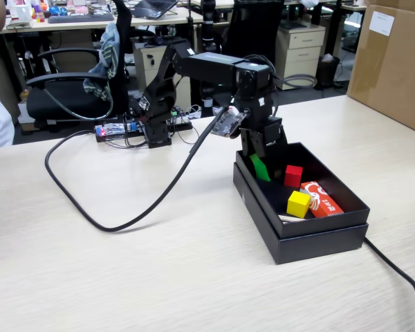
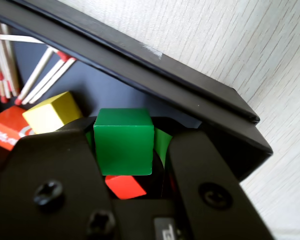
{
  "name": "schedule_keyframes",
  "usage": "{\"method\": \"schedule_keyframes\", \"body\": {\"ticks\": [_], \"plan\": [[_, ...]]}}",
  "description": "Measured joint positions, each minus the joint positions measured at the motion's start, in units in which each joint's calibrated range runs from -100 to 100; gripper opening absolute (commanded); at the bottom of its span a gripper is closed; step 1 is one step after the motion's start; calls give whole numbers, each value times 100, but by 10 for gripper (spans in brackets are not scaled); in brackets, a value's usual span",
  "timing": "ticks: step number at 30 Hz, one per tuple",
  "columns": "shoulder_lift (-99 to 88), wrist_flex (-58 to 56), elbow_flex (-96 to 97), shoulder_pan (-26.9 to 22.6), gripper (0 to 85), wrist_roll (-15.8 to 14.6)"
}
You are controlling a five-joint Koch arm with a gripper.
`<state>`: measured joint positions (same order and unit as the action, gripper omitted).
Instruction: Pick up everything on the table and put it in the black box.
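The green block (image 2: 123, 141) is a plain glossy cube, so no real long axis; in the wrist view its top edge runs level and one flat face looks straight at the camera. The jaws are closed on it from both sides, and the gripper (image 1: 260, 168) hangs over the back end of the black box (image 1: 318, 235). Inside the box a red block (image 1: 293, 176) sits mid-floor, a yellow block (image 1: 298, 204) in front of it, and an orange matchbox (image 1: 321, 199) beside that, loose matches (image 2: 37, 75) near the wall. The counter (image 1: 124, 277) around the box is wide open; only a black cable (image 1: 111, 225) loops across it.
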<state>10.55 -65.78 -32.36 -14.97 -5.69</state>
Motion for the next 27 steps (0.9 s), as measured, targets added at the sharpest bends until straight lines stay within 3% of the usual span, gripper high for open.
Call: {"method": "schedule_keyframes", "body": {"ticks": [5, 8, 12, 14, 17, 27], "plan": [[375, 0, 73, 0, 13, -142], [505, 8, 219, -5, 140, -210], [531, 54, 429, -10, 152, -230], [531, 77, 438, -10, 328, -230], [531, 85, 438, -10, 435, -225], [-388, 85, 447, 10, 455, -195]]}}
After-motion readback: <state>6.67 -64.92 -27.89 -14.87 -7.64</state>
